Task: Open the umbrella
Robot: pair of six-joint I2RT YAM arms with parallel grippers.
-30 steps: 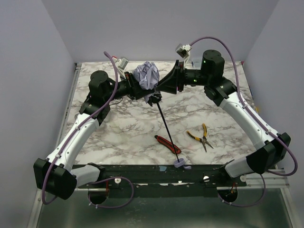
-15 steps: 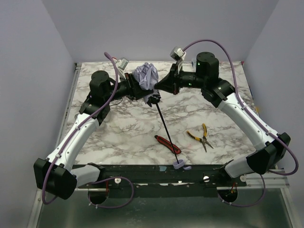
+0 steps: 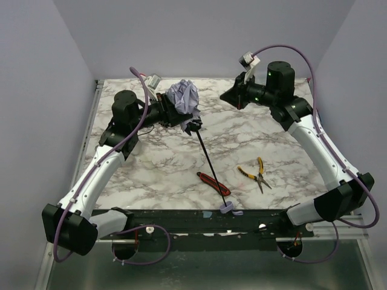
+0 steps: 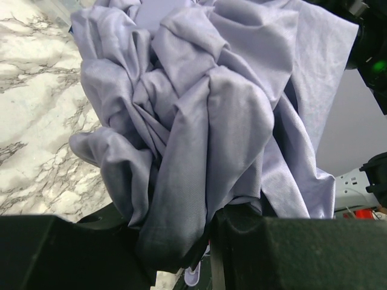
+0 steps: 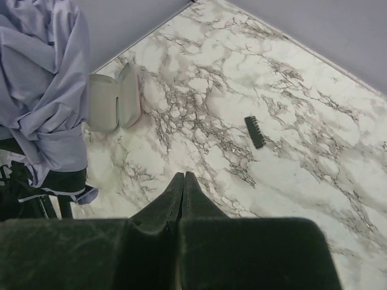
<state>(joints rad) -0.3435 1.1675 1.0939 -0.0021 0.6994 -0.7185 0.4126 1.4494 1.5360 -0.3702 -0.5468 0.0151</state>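
The umbrella [image 3: 184,96] is folded, its pale lavender fabric bunched at the back middle of the table. Its thin black shaft [image 3: 210,163] slants toward the near edge and ends in the stubby lavender handle [image 3: 228,209]. My left gripper [image 3: 178,115] is shut on the lower folds of the fabric [image 4: 199,121], which fills the left wrist view above the jaws [image 4: 211,226]. My right gripper [image 3: 225,95] is shut and empty, apart from the umbrella to its left. In the right wrist view its closed fingertips [image 5: 183,176] hang over bare marble, with the fabric [image 5: 42,90] at the left.
A red-handled cutter [image 3: 211,181] and yellow-handled pliers [image 3: 257,174] lie near the shaft at the front. A clear plastic box [image 5: 115,99] lies beside the umbrella near the back wall. A small black toothed piece [image 5: 254,132] lies on the marble.
My right gripper has pulled back to the right, away from the umbrella fabric, and has closed. My left gripper keeps its hold on the fabric, almost unmoved.
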